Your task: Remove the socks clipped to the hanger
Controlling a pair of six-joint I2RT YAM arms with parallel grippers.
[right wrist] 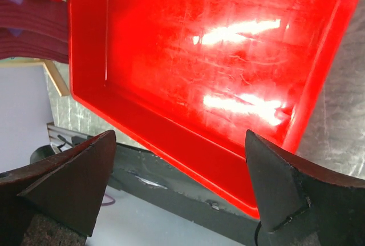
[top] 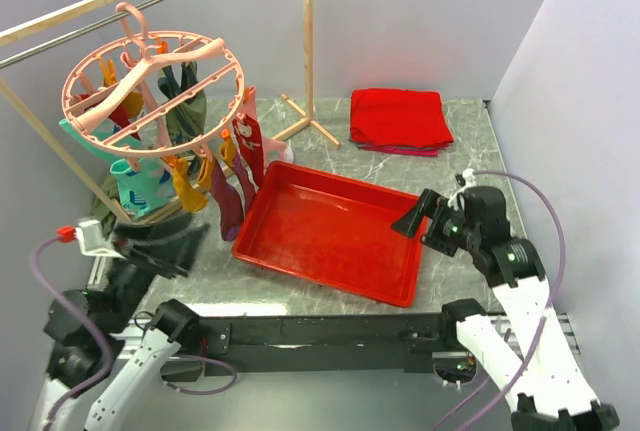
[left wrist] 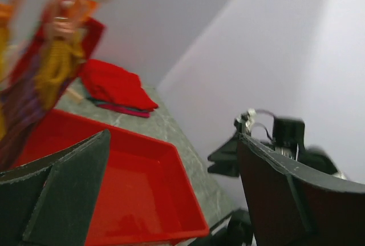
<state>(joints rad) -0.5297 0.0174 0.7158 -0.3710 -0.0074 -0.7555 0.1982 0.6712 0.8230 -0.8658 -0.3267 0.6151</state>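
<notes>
Nearest us, the left gripper point(top: 160, 246) sits high at the near left with its fingers point(left wrist: 63, 194) apart and nothing between them, aimed up and across toward the dangling socks. We judge it is placed to reach for one. The right gripper point(top: 420, 223) hovers at the right rim of the red tray point(top: 320, 276). Its fingers point(right wrist: 285, 189) are also spread and empty, and its wrist view looks at a slant into the bare tray.

The one tray lies on the grey surface point(top: 470, 151) between the two arms and just right of the socks, probably so that freed socks can be dropped into it.

Farther back on the left, the single round pink hanger point(top: 152, 91) hangs by its hook from the metal bar point(top: 150, 1) of the wooden rack point(top: 308, 41), which keeps the socks point(top: 235, 201) off the surface and reachable from below. All of them remain clipped. We count at least seven: teal patterned, maroon, orange-yellow and dark green. They overlap too much for an exact count.

At the far right lies a stack of folded cloths, a red one on top, well apart from the hanger.
</notes>
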